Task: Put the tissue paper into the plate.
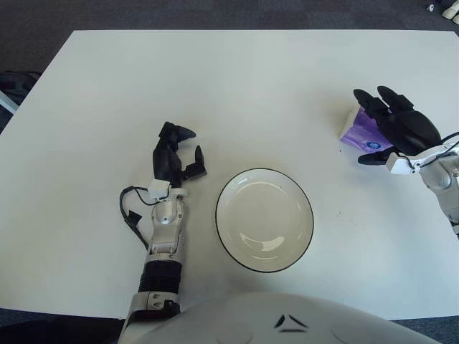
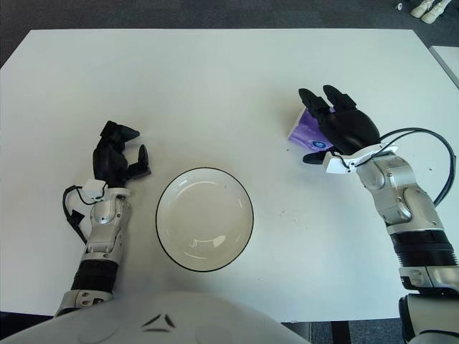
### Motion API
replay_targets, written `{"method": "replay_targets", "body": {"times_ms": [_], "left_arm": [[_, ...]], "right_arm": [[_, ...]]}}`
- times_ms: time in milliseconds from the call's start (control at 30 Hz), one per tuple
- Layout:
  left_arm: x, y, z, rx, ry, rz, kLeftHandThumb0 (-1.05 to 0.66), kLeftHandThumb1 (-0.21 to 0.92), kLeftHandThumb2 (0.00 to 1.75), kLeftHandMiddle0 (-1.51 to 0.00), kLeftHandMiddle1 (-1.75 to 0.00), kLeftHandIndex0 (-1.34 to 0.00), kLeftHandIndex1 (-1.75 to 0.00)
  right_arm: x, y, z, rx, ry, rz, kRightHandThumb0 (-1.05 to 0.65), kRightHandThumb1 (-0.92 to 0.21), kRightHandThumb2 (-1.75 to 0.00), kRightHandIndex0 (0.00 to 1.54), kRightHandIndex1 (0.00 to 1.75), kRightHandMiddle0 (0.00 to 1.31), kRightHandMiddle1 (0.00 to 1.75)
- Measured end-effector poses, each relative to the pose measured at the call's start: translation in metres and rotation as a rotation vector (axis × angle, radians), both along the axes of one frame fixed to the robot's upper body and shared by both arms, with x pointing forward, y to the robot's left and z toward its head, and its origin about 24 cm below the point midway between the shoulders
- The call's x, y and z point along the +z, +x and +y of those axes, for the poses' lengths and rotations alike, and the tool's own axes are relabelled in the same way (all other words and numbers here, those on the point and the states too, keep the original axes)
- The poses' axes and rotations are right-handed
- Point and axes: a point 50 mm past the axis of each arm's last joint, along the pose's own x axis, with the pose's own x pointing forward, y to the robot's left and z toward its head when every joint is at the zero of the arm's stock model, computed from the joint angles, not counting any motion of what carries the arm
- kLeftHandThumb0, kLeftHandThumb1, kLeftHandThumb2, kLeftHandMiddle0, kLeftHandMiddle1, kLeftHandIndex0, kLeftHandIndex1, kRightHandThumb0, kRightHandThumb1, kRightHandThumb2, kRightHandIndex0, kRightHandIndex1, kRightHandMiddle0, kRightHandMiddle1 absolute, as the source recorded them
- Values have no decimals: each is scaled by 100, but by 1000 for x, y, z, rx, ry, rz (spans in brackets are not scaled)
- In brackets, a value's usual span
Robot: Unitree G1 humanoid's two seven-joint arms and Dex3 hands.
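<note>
Left hand (image 1: 178, 159): lower left of centre, just left of the plate; idle, fingers loosely curled around nothing.
Plate (image 1: 265, 220): white with a dark rim, lower centre of the frame, holding nothing; well apart from the tissue.
Surface (image 1: 215, 86): white, fills most of the frame.
Tissue (image 1: 361, 132): small purple pack, right side of the frame, lying on the surface; only its left part shows from under the right hand.
Right hand (image 1: 396, 127): right edge of the frame, draped over the tissue from the right; fingers (image 2: 315, 102) extend past the pack's far end, thumb low at its near side. Whether they press on the pack or only hover, I cannot tell; they do not look closed on it.
Handling, as judged: light, soft, compressible; film wrap likely slippery; not fragile. A firm squeeze should do no harm.
Hold, as judged: across the short sides, fingers on the far edge and thumb on the near edge, around the middle so the pack does not swing.
Status: tissue not yet lifted; carry to the plate remains.
</note>
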Motion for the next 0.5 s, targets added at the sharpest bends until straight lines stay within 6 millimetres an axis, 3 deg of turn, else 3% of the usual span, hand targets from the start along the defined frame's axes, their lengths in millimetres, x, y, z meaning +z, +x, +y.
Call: {"method": "replay_targets", "body": {"times_ms": [500], "left_arm": [[0,0,0,1,1,1,-1,27,133,-67,-156,-50,-175]], "right_arm": [[-4,12,-20,-60,78,107,-105,-50,-61,0,0,0,0]]}}
